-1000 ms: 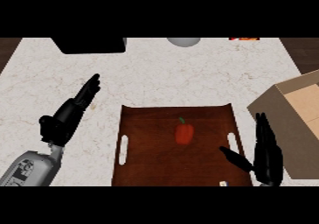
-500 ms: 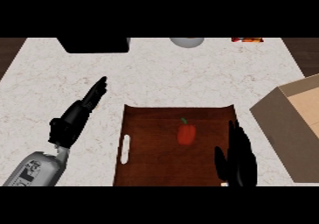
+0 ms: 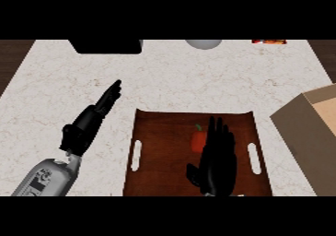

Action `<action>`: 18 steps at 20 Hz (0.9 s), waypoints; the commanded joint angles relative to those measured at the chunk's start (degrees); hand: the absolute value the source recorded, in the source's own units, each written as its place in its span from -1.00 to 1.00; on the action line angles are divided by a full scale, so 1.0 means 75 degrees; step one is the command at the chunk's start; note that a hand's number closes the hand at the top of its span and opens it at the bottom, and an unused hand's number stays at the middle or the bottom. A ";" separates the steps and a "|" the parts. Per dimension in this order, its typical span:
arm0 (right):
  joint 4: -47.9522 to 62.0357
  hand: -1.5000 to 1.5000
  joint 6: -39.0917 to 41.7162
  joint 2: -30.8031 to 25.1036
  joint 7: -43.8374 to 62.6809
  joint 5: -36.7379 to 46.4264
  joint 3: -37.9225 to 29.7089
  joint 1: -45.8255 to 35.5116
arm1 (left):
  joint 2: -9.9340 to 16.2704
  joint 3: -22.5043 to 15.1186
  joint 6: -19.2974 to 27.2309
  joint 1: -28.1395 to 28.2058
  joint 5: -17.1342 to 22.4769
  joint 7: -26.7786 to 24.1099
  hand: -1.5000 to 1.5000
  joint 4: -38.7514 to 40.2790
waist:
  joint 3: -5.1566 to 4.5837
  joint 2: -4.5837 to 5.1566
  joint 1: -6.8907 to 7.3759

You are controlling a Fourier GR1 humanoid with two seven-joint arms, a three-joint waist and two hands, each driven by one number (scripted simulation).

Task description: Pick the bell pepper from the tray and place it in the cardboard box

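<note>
A small red bell pepper (image 3: 196, 141) with a green stem lies in the middle of a dark brown tray (image 3: 163, 147) with white handle slots. My right hand (image 3: 217, 161) hovers over the tray, fingers straight and pointing away from me, its fingertips just right of the pepper and covering part of it. My left hand (image 3: 89, 123) is open on the counter left of the tray, fingers stretched up and to the right. The cardboard box (image 3: 318, 133) stands open at the right edge.
A black object (image 3: 106, 46) sits at the counter's far edge, with a grey round thing (image 3: 203, 44) and a small red-orange item (image 3: 269, 41) further right. Dark wood floor shows beyond the counter's left and right sides.
My right hand has moved left from beside the tray's right handle to over the tray, now next to the pepper. The left hand has shifted slightly right.
</note>
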 commanded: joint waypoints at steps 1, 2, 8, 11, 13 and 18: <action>0.0181 -1.00 0.0812 0.0339 0.2270 -0.0061 0.0104 -0.1119 | 0.0055 0.0080 -0.0181 -0.0233 -0.0026 0.0038 0.00 -0.0038 | 0.0034 0.0073 0.0157; -0.0047 -1.00 0.1151 0.0341 0.2277 -0.0004 0.0109 -0.0929 | -0.0121 0.0000 -0.0123 0.0022 -0.0137 -0.0346 0.00 0.0284 | 0.0031 0.0070 0.0065; 0.0577 -1.00 0.0819 0.0347 0.2291 -0.0288 0.0009 -0.0809 | -0.0162 0.0099 -0.0041 -0.0191 -0.0179 0.0122 0.00 0.0012 | 0.0042 0.0059 0.0106; 0.0810 -1.00 0.0916 0.0348 0.2292 -0.0618 -0.0352 -0.1256 | 0.0058 0.0212 -0.0232 -0.0042 -0.0106 0.0146 0.00 -0.0305 | 0.0043 0.0053 0.0178; 0.0811 -1.00 0.0790 0.0349 0.2282 -0.0632 -0.0334 -0.1194 | -0.0105 0.0200 -0.0234 0.0011 -0.0170 -0.0095 0.00 -0.0032 | 0.0042 0.0065 0.0095; 0.1647 -1.00 0.0443 0.0349 0.2222 -0.0567 -0.0199 -0.1730 | -0.0312 0.0174 -0.0361 -0.0127 -0.0205 0.0020 0.00 0.0103 | 0.0044 0.0088 0.0130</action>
